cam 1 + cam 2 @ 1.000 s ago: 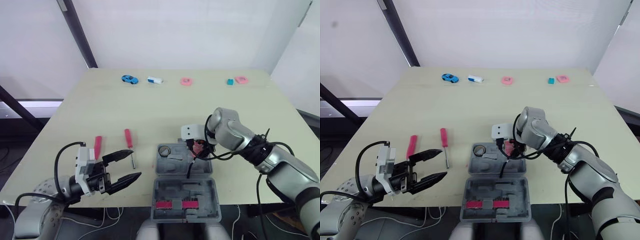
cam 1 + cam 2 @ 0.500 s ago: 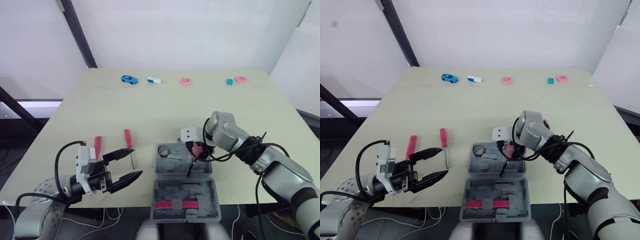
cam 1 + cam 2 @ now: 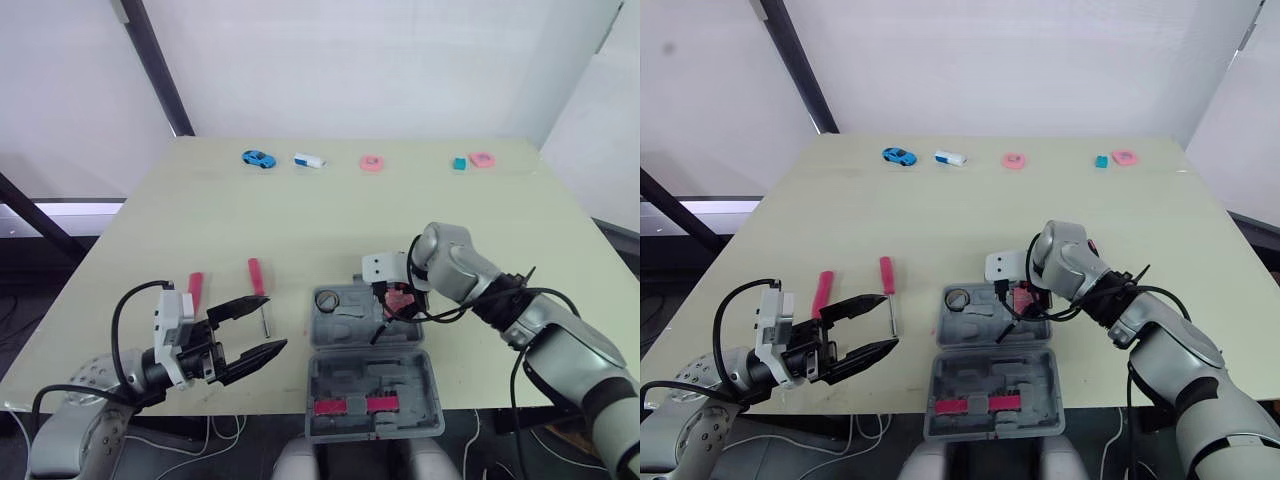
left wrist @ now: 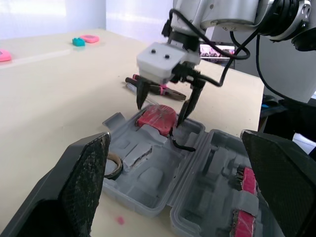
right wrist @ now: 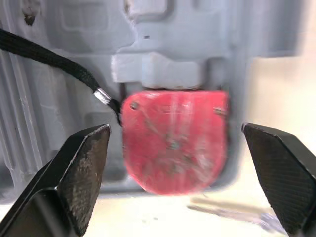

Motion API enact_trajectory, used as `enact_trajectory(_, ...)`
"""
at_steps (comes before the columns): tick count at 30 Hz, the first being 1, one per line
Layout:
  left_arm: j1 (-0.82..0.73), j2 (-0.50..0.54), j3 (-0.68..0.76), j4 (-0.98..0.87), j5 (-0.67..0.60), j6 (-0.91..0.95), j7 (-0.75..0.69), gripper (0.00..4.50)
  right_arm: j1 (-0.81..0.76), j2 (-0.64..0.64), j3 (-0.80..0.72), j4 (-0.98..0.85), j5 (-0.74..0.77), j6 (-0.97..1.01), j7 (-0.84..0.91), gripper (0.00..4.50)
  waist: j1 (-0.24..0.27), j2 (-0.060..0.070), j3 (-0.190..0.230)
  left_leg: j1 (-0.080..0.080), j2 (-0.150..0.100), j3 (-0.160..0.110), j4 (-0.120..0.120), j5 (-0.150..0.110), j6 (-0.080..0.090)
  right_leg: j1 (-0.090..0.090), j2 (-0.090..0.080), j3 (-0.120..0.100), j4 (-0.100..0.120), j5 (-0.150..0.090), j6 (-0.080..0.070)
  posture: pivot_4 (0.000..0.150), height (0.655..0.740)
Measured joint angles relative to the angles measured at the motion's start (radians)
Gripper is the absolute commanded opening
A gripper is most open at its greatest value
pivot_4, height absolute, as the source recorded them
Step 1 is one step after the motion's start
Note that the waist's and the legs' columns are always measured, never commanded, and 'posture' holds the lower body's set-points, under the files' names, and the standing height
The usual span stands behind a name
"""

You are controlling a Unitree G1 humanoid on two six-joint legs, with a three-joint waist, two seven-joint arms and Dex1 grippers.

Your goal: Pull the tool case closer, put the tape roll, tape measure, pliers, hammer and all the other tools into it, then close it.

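Note:
The grey tool case (image 3: pixel 350 330) lies open at the table's near edge. A tape roll (image 3: pixel 329 299) sits in its far left pocket. A red tape measure (image 5: pixel 175 145) with a black strap (image 5: pixel 59 64) rests in the far right pocket. My right gripper (image 4: pixel 168 106) is open just above it, one finger on each side and apart from it. Pliers (image 4: pixel 153 88) lie on the table beyond the case. Two red-handled screwdrivers (image 3: pixel 195 291) (image 3: pixel 257 277) lie left of the case. My left gripper (image 3: pixel 272 324) hovers open by the front left edge, holding nothing.
Red-handled pieces (image 3: pixel 345 405) sit in the case's lid half. Along the far edge are a blue toy car (image 3: pixel 259 158), a white and blue piece (image 3: pixel 309 160), two pink pieces (image 3: pixel 372 162) (image 3: pixel 483 159) and a teal block (image 3: pixel 459 163).
The right gripper has shifted slightly over the case's far right pocket, and the black strap now lies shorter across the case. The left gripper has barely moved.

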State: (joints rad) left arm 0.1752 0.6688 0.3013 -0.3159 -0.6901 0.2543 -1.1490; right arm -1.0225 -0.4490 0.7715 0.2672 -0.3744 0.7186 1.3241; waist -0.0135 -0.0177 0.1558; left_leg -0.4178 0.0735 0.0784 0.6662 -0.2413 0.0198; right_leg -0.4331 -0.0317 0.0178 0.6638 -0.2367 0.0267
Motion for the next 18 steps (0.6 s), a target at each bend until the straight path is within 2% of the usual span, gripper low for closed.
enact_trajectory(4, -0.001, -0.001, -0.004, -0.004, -0.002, 0.001, 0.000, 4.50, 0.091, -0.048, -0.150, -0.165, 0.099, 0.058, 0.014, 4.46, 0.002, 0.000, 0.000, 0.000, 0.000, -0.001, 0.000, 0.000, 0.000, 0.001, 0.000, -0.001, -0.001, 0.000, 0.000, 0.150, 0.7400)
enact_trajectory(7, -0.004, -0.003, -0.009, -0.007, -0.004, 0.001, 0.000, 4.50, 0.283, -0.017, -0.418, -0.248, 0.298, -0.079, -0.060, 4.46, 0.001, -0.001, -0.001, 0.000, 0.000, -0.001, 0.000, 0.000, 0.000, 0.001, 0.000, -0.001, -0.001, 0.000, 0.000, 0.150, 0.7400)
enact_trajectory(11, -0.008, -0.004, -0.016, -0.007, -0.005, 0.001, 0.000, 4.50, 0.384, -0.015, -0.524, -0.198, 0.375, -0.254, -0.120, 4.46, 0.000, -0.001, -0.001, 0.001, 0.000, -0.001, -0.001, 0.000, 0.000, 0.001, 0.000, 0.000, -0.001, 0.000, 0.000, 0.150, 0.7400)
enact_trajectory(14, -0.014, -0.004, -0.024, -0.006, -0.005, 0.002, -0.001, 4.50, 0.452, -0.010, -0.565, -0.121, 0.410, -0.375, -0.158, 3.61, -0.001, -0.001, -0.001, 0.001, 0.000, 0.000, -0.001, 0.000, 0.000, 0.001, 0.001, 0.000, -0.001, 0.000, 0.000, 0.150, 0.7400)
enact_trajectory(18, -0.028, -0.004, -0.034, -0.005, -0.007, 0.003, -0.003, 4.50, 0.470, -0.003, -0.567, -0.043, 0.418, -0.493, -0.178, 1.69, -0.003, -0.001, -0.001, 0.001, 0.000, -0.001, -0.001, 0.000, 0.000, 0.001, 0.002, 0.001, -0.001, 0.000, 0.000, 0.150, 0.7400)
